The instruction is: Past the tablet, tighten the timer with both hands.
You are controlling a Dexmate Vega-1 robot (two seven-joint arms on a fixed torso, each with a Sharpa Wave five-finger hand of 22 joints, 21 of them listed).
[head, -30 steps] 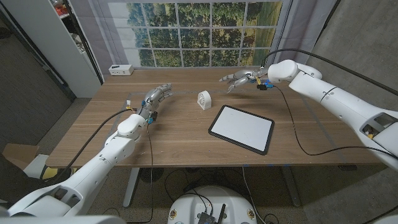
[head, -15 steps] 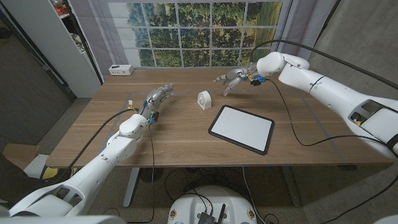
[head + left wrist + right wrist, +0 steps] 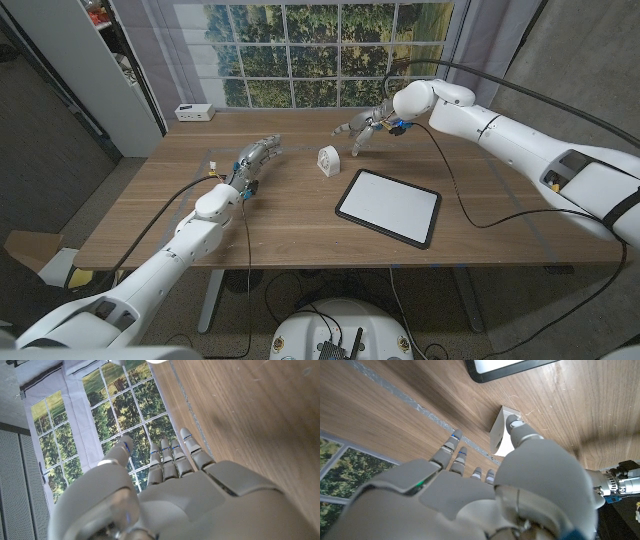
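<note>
On my head camera the white timer [image 3: 327, 160] stands upright on the wooden desk [image 3: 150, 215], just past the far left corner of the tablet [image 3: 388, 206] — close to it, though I cannot tell whether they touch. The tablet lies flat, its screen blank white inside a dark frame. Far back near the window, a small white box [image 3: 194, 112] sits by the desk's edge.

My right robot hand [image 3: 359, 130] hangs above the desk beyond the timer and slightly to its right, fingers spread and pointing toward the left side; it grasps nothing. The right arm [image 3: 500, 135] reaches in long from the right side, with a black cable [image 3: 465, 205] drooping from the wrist across the desk. Through the right wrist camera I see the palm side of that robot hand [image 3: 470, 490] with the timer [image 3: 502, 432] just ahead of its fingertips [image 3: 456, 436], the thumb overlapping the timer's edge in the frame — contact I cannot confirm. The corner of the tablet [image 3: 505, 367] shows beyond.

My left robot hand [image 3: 255, 155] is released too, fingers straight and close together, pointing toward the timer from well to its left. The left wrist camera shows the palm side of this hand [image 3: 190, 495], fingers extended and empty, with bare wood beside it and the window panes [image 3: 105, 420] ahead.
</note>
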